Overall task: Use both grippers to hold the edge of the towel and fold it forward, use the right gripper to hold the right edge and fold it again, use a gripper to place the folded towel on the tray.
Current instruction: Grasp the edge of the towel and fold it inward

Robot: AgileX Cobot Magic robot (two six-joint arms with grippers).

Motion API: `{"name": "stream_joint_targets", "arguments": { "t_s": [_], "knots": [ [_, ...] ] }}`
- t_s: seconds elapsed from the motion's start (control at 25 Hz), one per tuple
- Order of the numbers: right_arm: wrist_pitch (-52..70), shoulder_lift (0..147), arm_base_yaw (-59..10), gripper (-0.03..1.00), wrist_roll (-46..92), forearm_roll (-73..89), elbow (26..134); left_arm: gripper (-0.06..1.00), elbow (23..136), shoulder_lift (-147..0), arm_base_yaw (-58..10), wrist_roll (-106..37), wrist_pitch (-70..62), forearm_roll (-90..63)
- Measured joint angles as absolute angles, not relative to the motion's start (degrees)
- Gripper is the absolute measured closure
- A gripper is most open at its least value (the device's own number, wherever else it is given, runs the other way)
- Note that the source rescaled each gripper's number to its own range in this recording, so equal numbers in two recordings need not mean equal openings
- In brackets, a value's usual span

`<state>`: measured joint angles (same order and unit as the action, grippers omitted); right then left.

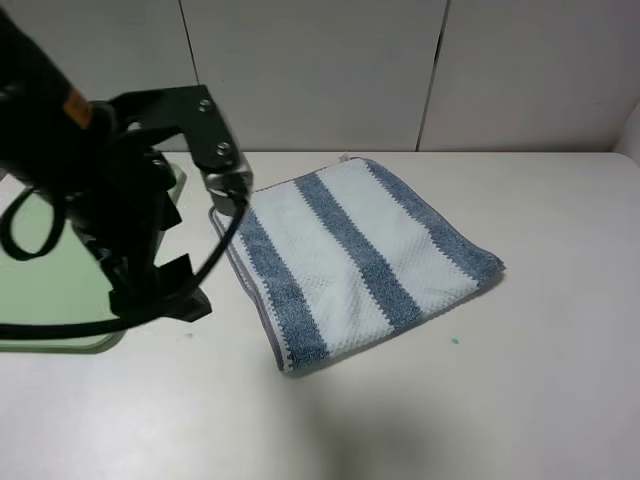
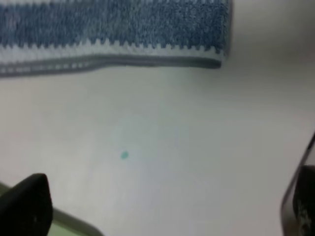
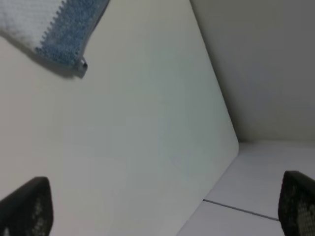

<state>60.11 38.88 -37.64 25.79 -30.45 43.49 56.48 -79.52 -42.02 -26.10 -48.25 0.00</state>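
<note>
The towel (image 1: 355,255), with white and blue-grey stripes, lies folded flat on the table, right of the tray (image 1: 45,290) and apart from it. Its grey hem (image 1: 255,300) runs along the left side. My left gripper (image 1: 165,295) hovers over the tray's right rim, just left of the towel, open and empty. In the left wrist view the hem (image 2: 147,61) lies ahead of the open gripper (image 2: 162,206), with a tray corner (image 2: 74,226) below. My right gripper (image 3: 162,206) is open and empty, away from the towel's corner (image 3: 69,37). It is outside the exterior view.
The left arm and its cables (image 1: 80,170) cover much of the tray. A small teal spot (image 2: 123,155) marks the table between towel and tray; another (image 1: 456,341) lies right of the towel. The wall (image 1: 400,70) stands behind the table.
</note>
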Motion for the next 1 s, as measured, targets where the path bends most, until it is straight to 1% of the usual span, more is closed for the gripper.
{"name": "stream_joint_targets", "arguments": {
  "t_s": [0.2,0.36,0.68,1.0],
  "knots": [
    [58.2,47.7,-37.6,-0.03,27.7,-31.8,43.5,-0.03,62.8,-86.0,-46.3,-26.2,-47.8,2.6],
    [53.7,54.8,-37.2,-0.03,31.5,-32.3,43.5,-0.03,65.5,-89.1,-48.4,-26.2,-47.6,5.1],
    [43.7,66.2,-29.3,-0.03,39.7,-32.0,43.5,-0.03,65.8,-92.6,-48.7,-28.6,-47.3,7.0],
    [36.3,75.7,-23.7,-0.03,41.4,-31.8,43.5,-0.03,65.8,-97.3,-48.7,-31.7,-46.7,7.0]
  ]
}}
